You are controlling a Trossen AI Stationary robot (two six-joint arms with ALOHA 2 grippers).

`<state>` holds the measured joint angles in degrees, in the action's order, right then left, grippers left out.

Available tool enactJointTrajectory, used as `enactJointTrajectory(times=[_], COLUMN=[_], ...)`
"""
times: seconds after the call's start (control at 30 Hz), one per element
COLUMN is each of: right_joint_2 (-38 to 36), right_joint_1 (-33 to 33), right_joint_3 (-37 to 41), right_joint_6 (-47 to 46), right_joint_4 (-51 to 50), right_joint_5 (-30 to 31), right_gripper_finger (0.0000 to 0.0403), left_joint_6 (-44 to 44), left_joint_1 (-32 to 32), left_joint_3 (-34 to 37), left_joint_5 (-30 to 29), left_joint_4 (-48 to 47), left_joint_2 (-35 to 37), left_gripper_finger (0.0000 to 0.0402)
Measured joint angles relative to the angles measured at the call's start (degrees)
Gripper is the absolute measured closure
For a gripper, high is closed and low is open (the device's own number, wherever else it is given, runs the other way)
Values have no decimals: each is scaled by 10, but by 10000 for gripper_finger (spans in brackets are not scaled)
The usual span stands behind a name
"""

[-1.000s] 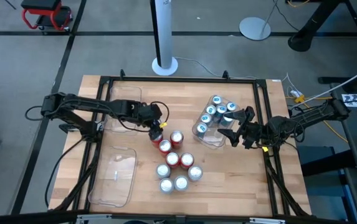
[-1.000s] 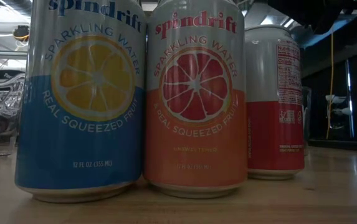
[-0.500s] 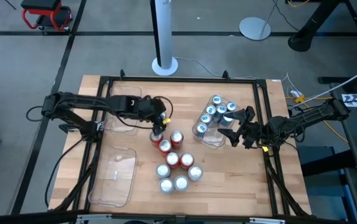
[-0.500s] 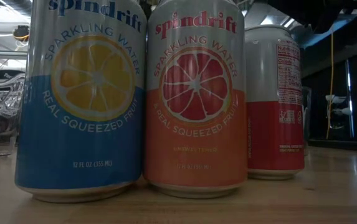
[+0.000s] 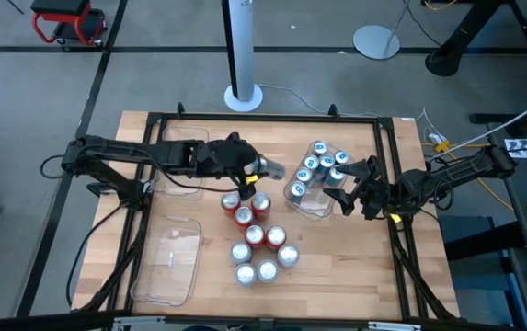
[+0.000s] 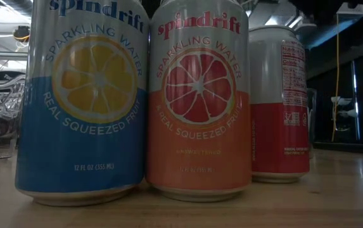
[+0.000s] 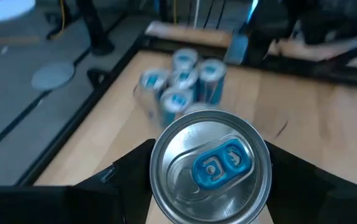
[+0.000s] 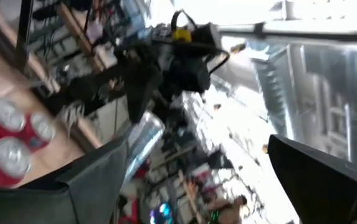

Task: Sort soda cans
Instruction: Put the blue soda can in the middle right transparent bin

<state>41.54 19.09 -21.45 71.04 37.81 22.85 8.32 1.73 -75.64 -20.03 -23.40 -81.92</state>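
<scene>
high view had the left gripper out over the middle of the wooden table, its fingers clamped on a silver-topped soda can with a blue tab, lifted and tipped sideways above the loose cluster of red and silver cans. left wrist view looked straight onto that can's lid, a dark finger pressed at each side of it. beyond it stood the blue-tabbed cans, grouped in a clear plastic tray towards the right side of the table. the right gripper waited just beside that tray with its fingers apart, holding nothing. two more clear rectangular trays lay on the left side, one nearer the far edge and one nearer the front edge. low view was filled by a blue lemon can, an orange-red grapefruit can touching it, and a red-banded can just behind.
</scene>
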Motion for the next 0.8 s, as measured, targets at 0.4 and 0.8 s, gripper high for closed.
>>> enactJointTrajectory(times=[0.4,0.8], right_joint_2=[-18,-25], right_joint_1=[0,0], right_joint_3=[0,0], right_joint_6=[43,45], right_joint_4=[90,85], right_joint_5=[-70,-70], right_gripper_finger=[23,23], left_joint_6=[-48,-77], left_joint_1=[-4,-13], left_joint_3=[-35,-185], left_joint_5=[49,76], left_joint_4=[128,130], left_joint_2=[-111,-278], left_gripper_finger=[172,172])
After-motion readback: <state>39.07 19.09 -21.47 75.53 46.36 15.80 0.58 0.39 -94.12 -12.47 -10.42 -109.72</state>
